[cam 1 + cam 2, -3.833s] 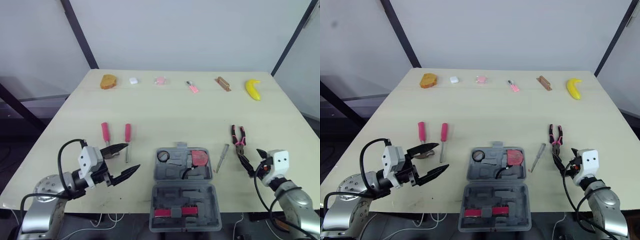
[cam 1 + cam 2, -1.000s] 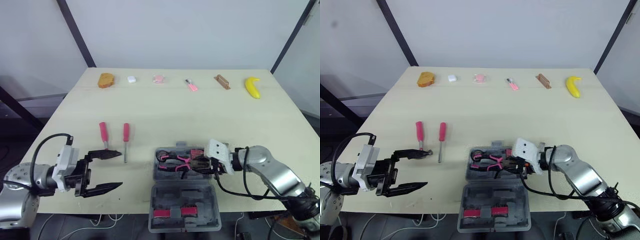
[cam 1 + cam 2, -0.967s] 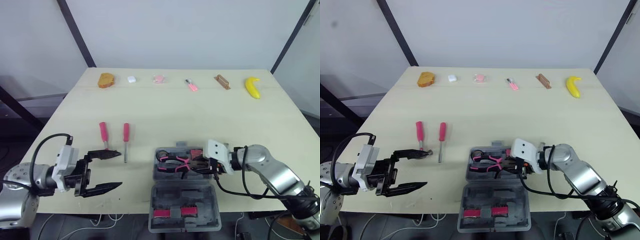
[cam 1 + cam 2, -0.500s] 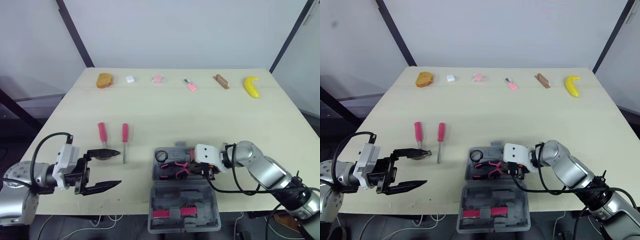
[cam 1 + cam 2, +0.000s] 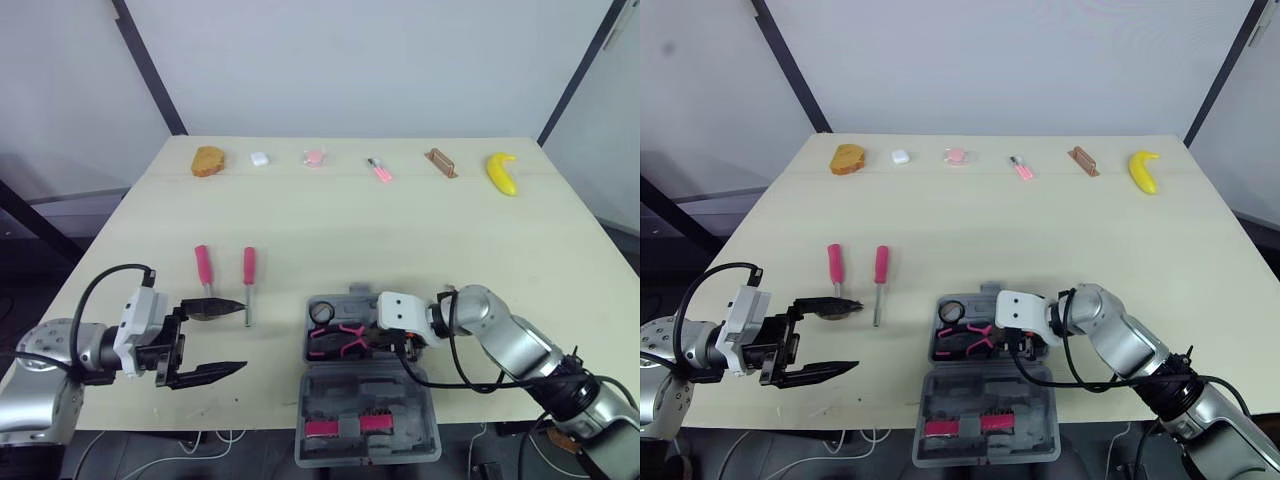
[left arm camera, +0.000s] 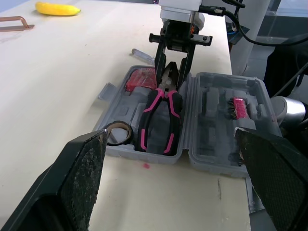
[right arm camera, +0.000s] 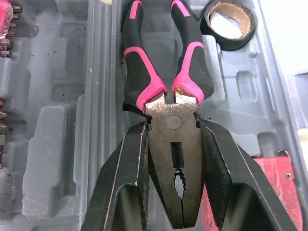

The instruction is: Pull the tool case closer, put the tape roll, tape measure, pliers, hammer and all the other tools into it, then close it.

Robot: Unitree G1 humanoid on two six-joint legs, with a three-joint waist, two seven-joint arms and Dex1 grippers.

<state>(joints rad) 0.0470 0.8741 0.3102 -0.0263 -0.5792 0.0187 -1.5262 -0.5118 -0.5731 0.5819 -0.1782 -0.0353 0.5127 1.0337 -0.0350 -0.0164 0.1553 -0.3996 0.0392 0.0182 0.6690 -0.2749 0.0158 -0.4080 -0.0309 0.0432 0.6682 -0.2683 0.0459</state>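
The right gripper point(image 7: 172, 124) is pinching the black-and-pink steel pliers point(image 6: 161, 118) by the metal head, one finger pressing on each flank, inside the open grey moulded plastic tool case point(image 5: 400, 392). The pliers are lying in the case's far half, alongside the hinge. Their long axis is running in line with the fingers, and the handles are pointing toward the case's left end, where the black tape roll point(image 7: 225, 43) is sitting. The flat red tape measure point(image 7: 267, 183) is lying at the case's right end. The coming move is probably a renewed grip on the pliers. The left gripper point(image 5: 242, 336) is hovering spread wide left of the case, making it the nearer one to the pink-handled hammer and screwdriver lying on the pale wooden table point(image 5: 400, 230), with open room around them.
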